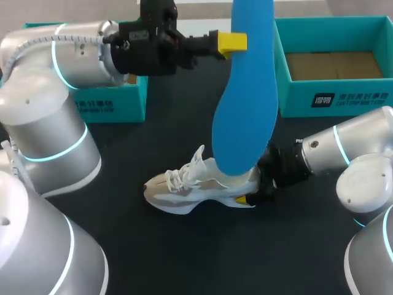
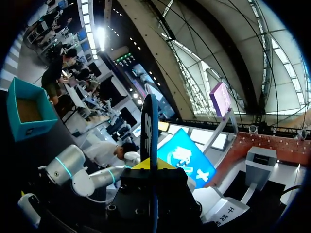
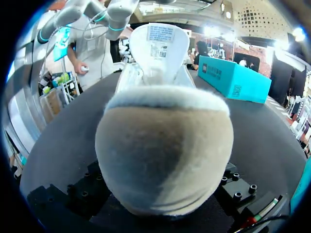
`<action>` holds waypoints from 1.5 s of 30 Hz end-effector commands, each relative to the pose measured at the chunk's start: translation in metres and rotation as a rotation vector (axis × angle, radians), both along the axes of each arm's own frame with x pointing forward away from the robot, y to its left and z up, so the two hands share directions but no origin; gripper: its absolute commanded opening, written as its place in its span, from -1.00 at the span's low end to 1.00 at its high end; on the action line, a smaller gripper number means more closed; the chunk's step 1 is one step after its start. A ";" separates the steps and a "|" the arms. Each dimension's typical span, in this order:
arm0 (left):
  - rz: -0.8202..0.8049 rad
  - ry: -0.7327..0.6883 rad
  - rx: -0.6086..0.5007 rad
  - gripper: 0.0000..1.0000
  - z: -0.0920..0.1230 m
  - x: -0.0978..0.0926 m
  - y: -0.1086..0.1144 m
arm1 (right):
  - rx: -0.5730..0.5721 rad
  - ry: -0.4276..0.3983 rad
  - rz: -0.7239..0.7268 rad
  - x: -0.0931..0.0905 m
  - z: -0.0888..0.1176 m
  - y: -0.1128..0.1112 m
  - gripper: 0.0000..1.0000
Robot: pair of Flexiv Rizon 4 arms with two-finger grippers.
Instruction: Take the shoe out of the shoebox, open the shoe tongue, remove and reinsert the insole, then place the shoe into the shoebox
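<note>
Insole out of shoe; reinsertion step in hand.
The open shoebox [image 1: 334,98] stands at 2 o'clock. The shoe [image 1: 184,187] rests near centre, toe toward 9 o'clock, heel toward 3 o'clock at the right gripper [image 1: 249,193], which holds it. The left gripper [image 1: 236,42], at 12 o'clock, clamps the blue insole [image 1: 242,123] upright over the heel. The next move likely requires lowering the insole tip into the collar.

Bare black table [image 1: 184,246] on the near side of the sneaker [image 1: 184,187] and around its toe: open passage. Over the shoe's heel end the blue insole [image 1: 245,110] hangs from the left gripper [image 1: 236,42], blocking straight-down access; the right gripper [image 1: 249,195] occupies the heel. Teal shoebox [image 1: 344,98], far right, stands open-topped; a second teal box [image 1: 116,101] sits partly under the left arm [image 1: 67,55].
</note>
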State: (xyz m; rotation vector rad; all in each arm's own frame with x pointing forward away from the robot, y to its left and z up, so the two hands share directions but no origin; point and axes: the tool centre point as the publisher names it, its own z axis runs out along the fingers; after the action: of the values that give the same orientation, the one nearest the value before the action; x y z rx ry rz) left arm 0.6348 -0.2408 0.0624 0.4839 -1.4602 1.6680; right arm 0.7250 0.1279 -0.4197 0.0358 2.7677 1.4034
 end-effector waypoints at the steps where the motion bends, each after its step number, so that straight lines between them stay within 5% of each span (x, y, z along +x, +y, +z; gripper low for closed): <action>1: -0.003 0.015 -0.011 -1.00 -0.006 -0.004 0.005 | -0.004 0.000 -0.001 0.000 0.000 0.001 -1.00; 12: -0.008 0.050 -0.046 -1.00 -0.004 -0.029 0.016 | -0.004 0.000 -0.001 0.000 0.000 0.001 -1.00; 39: 0.000 0.067 -0.028 -1.00 -0.010 -0.027 0.017 | -0.004 0.000 -0.001 0.000 0.000 0.001 -0.98; 41: 0.000 0.067 -0.028 -1.00 -0.010 -0.027 0.017 | -0.004 0.000 -0.001 0.000 0.000 0.001 -0.11; 42: 0.000 0.067 -0.028 -1.00 -0.010 -0.027 0.017 | -0.004 0.000 -0.001 0.000 0.000 0.001 1.00; 45: 0.000 0.067 -0.028 -1.00 -0.010 -0.027 0.017 | -0.004 0.000 -0.001 0.000 0.000 0.001 1.00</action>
State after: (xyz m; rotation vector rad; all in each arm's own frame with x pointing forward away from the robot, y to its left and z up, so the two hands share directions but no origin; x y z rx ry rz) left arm 0.6085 -0.2232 0.0535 0.5190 -1.3894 1.6525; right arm 0.7249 0.1279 -0.4198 0.0356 2.7680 1.4033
